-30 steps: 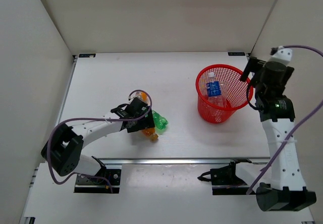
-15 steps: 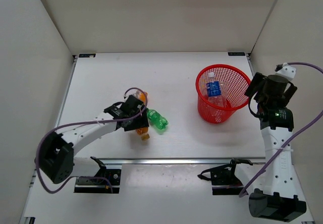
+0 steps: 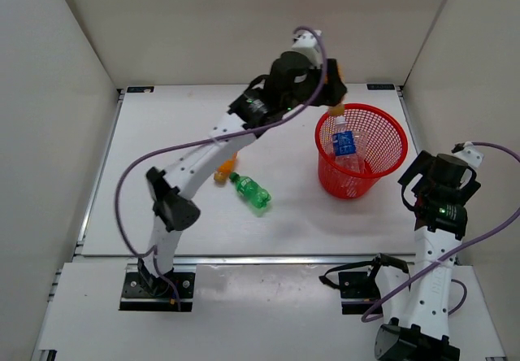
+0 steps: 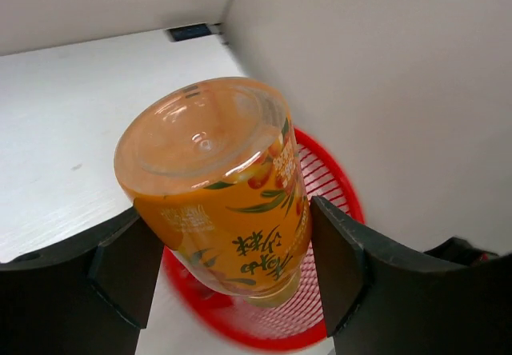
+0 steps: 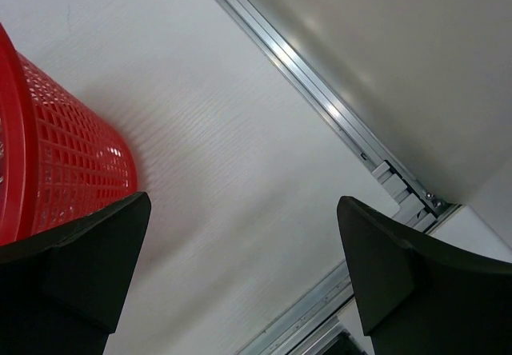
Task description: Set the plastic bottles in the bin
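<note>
1. White table, with plain white walls on three sides.
2. Round red bin at the right side of the table, with a clear bottle with a blue label inside.
3. Left gripper stretched far out and high up, just over the back-left rim of the bin. Closed partway, snug on both sides of a fat orange bottle. Bottle bottom toward the wrist camera, cap end down toward the bin.
4. Right gripper wide open with nothing in it, well above the table just beside the bin on the right.
5. Step in hand, at a guess: dropping the orange bottle into the bin. Best way:
   - Slide a bit more toward the middle of the bin, away from the rim.
   - Then spread the fingers wide and let go, cap end first.
   - Avoid bumping the bin, probably light and easy to tip.
6. Lying on the table, well apart from the bin: a green bottle on its side, and a second orange bottle just beside it.
7. On the held bottle's label: little fruit and green leaves, plus dark writing that looks Chinese, not readable here. Blue label in the bin: too small to read.
</note>
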Motion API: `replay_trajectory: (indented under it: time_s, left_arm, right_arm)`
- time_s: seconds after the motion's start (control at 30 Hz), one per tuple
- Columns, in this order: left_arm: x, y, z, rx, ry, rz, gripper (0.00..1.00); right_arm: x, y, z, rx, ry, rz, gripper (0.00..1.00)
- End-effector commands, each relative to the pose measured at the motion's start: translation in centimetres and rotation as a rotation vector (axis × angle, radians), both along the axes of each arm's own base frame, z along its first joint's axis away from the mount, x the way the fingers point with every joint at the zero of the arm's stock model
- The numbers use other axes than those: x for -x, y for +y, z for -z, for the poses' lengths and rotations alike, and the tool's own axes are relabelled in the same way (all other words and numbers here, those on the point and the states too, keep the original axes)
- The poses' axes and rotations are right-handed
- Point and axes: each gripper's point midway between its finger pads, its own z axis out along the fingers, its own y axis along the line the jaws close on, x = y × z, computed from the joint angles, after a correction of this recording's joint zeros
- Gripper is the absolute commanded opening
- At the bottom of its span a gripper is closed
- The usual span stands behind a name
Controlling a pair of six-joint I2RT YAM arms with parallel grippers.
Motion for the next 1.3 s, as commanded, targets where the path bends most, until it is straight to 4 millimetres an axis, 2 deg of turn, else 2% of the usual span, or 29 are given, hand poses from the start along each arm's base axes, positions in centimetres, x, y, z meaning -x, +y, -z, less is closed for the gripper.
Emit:
replay_trajectory:
  time_s: [0.0,0.07,0.1,0.13,0.17,0.2,0.23,0.3,0.33,0.37,0.4,0.43,0.47,0.5,0.53,0.57,0.6,0.63,0.67,0.7,0.77,0.8,0.87,0.97,1.0,1.03,1.17,1.23,1.27]
  left_arm:
    - [1.2,-5.1,0.1,0.008,-0.023,0.123,0.56]
    - [1.8,-7.1,1.5,0.054,0.018,0.171,0.59]
    - [2.1,-7.8,3.1,0.044,0.035,0.188,0.63]
    - [2.3,-8.1,3.3,0.044,0.033,0.193,0.66]
    - [2.7,-8.4,4.3,0.019,0.042,0.204,0.79]
    - [3.0,-8.4,4.1,0.011,0.045,0.206,0.91]
    - [3.2,-8.4,3.9,-0.004,0.031,0.212,0.99]
    - [3.7,-6.7,2.1,-0.043,-0.006,0.183,0.99]
    - [3.6,-6.2,2.8,-0.071,-0.005,0.167,0.98]
    - [4.0,-4.6,1.1,-0.078,-0.044,0.138,0.99]
    - [4.3,-2.7,0.5,-0.085,-0.056,0.113,0.98]
    - [3.5,-1.1,3.3,-0.140,-0.019,0.086,0.99]
    - [4.5,1.1,1.3,-0.124,-0.041,0.067,0.99]
    - [4.6,4.3,2.3,-0.152,-0.014,0.009,0.98]
    - [4.2,6.7,6.4,-0.230,0.046,-0.035,0.99]
    - [4.6,9.8,5.3,-0.213,0.036,-0.103,0.99]
    - [5.0,13.8,7.6,-0.240,0.085,-0.189,0.99]
    - [5.0,17.3,12.3,-0.313,0.168,-0.258,0.98]
    - [5.5,21.3,14.1,-0.315,0.218,-0.333,0.99]
    - [7.0,23.4,14.3,-0.307,0.246,-0.357,0.99]
    - [9.0,29.5,19.4,-0.379,0.386,-0.470,0.99]
    - [10.7,30.9,20.5,-0.398,0.429,-0.486,0.99]
    - [12.9,34.4,23.2,-0.413,0.512,-0.554,0.99]
    - [15.0,35.9,23.0,-0.321,0.516,-0.575,0.98]
    - [15.1,36.2,22.7,-0.309,0.506,-0.590,0.99]
    - [15.4,36.8,22.7,-0.307,0.508,-0.616,0.99]
    - [15.8,36.6,23.1,-0.324,0.518,-0.599,0.99]
    - [16.1,36.5,23.8,-0.331,0.542,-0.587,0.98]
    - [15.9,36.2,23.4,-0.313,0.527,-0.575,0.98]
  right_arm:
    - [-0.1,0.7,-2.4,0.002,-0.076,-0.028,0.99]
    - [0.5,0.5,-3.5,0.023,-0.084,-0.016,0.99]
    - [0.9,0.5,-4.4,0.042,-0.089,-0.016,0.99]
    - [0.8,0.7,-5.3,0.053,-0.106,-0.025,0.99]
    - [0.9,0.6,-5.7,0.069,-0.106,-0.025,0.99]
    - [1.0,0.7,-6.3,0.076,-0.109,-0.026,0.99]
    - [0.8,1.2,-7.5,0.081,-0.128,-0.046,0.99]
    - [0.4,2.1,-8.9,0.099,-0.135,-0.106,0.99]
    - [-0.3,3.0,-9.9,0.101,-0.146,-0.164,0.99]
    - [-1.0,4.4,-10.6,0.113,-0.148,-0.268,0.99]
    - [-1.8,6.0,-11.5,0.088,-0.164,-0.345,0.99]
    - [-2.7,8.3,-12.2,0.053,-0.168,-0.458,0.99]
    - [-2.9,9.9,-13.1,0.046,-0.176,-0.525,0.99]
    - [-3.9,11.3,-12.7,0.014,-0.159,-0.563,0.99]
    - [-4.5,13.4,-12.6,0.013,-0.146,-0.635,0.99]
    - [-4.8,16.1,-12.4,0.019,-0.139,-0.731,0.99]
    - [-5.3,16.9,-12.3,0.036,-0.134,-0.729,0.99]
    - [-5.6,19.9,-12.0,0.054,-0.138,-0.816,0.99]
    - [-5.2,23.6,-12.0,0.055,-0.160,-0.936,0.99]
    - [-5.5,25.0,-11.2,0.091,-0.135,-0.974,0.99]
    - [-6.1,30.7,-10.2,0.092,-0.110,-1.131,0.99]
    - [-5.7,32.8,-9.5,0.054,-0.084,-1.227,0.99]
    - [-5.7,37.8,-6.3,-0.056,-0.020,-1.378,0.99]
    - [-5.4,42.2,-1.5,-0.075,0.052,-1.544,0.99]
    - [-5.6,43.2,-0.6,-0.070,0.060,-1.573,0.99]
    - [-5.5,44.1,1.2,-0.059,0.105,-1.612,0.99]
    - [-6.5,47.2,6.3,-0.029,0.175,-1.735,0.99]
    - [-7.1,48.3,9.3,-0.006,0.197,-1.758,0.98]
    - [-7.7,48.2,9.8,0.000,0.208,-1.746,0.99]
